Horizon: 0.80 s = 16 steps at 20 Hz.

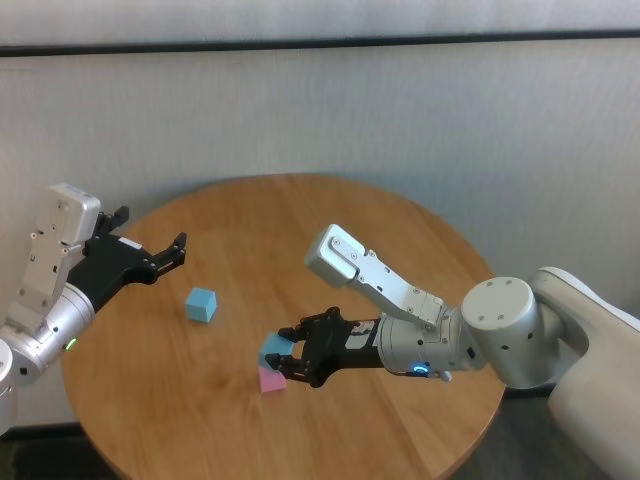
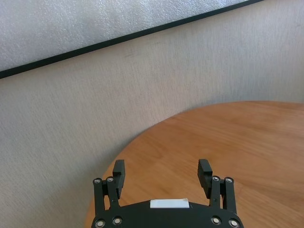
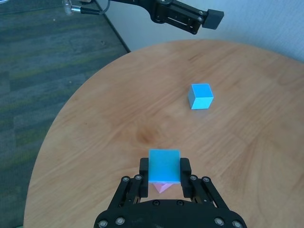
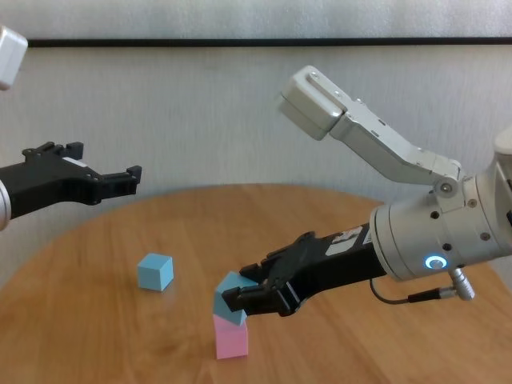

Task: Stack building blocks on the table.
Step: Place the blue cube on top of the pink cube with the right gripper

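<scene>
The round wooden worktop (image 1: pixel 400 240) fills the middle of the head view, with a pale wall (image 1: pixel 320 110) behind it.

The right arm (image 4: pixel 416 240) reaches in low over the near part of the worktop. Its right claw (image 1: pixel 291 359) is clamped on a light blue block (image 4: pixel 230 302), one finger (image 3: pixel 143 172) pressed to each side of the cube. In the chest view that held block sits tilted, its lower edge touching the top of the pink block (image 4: pixel 232 339), which stands flat on the worktop directly under the claw. In the right wrist view only a small corner of pink shows beneath the held cube.

The left arm (image 1: pixel 50 290) hangs above the worktop's left edge, well apart from every block. The left claw (image 2: pixel 162 179) has its fingers spread wide with nothing between them, pointing across the wood toward the wall.

The second light blue block (image 1: pixel 201 304) rests alone on the worktop, upright, between the two claws and nearer the left one. It lies well apart from the pink block and the held cube, and neither claw touches it.
</scene>
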Available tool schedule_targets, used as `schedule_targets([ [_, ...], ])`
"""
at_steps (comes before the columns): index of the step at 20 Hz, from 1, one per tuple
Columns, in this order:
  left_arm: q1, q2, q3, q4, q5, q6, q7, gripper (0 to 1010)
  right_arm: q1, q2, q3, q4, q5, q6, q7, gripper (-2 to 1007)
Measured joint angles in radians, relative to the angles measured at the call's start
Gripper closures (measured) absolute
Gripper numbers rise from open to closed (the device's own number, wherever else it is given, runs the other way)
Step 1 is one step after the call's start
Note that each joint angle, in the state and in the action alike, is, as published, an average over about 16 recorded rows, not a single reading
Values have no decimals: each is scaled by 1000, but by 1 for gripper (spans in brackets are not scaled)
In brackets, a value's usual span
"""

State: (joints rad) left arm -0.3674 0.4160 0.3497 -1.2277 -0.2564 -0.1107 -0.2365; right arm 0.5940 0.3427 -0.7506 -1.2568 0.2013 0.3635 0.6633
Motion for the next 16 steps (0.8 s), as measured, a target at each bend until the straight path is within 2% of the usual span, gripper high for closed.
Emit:
schedule_targets([
  [16,0,0,0,0,0,0,0,8,36,-32,-21,56,-15,8,16,637],
])
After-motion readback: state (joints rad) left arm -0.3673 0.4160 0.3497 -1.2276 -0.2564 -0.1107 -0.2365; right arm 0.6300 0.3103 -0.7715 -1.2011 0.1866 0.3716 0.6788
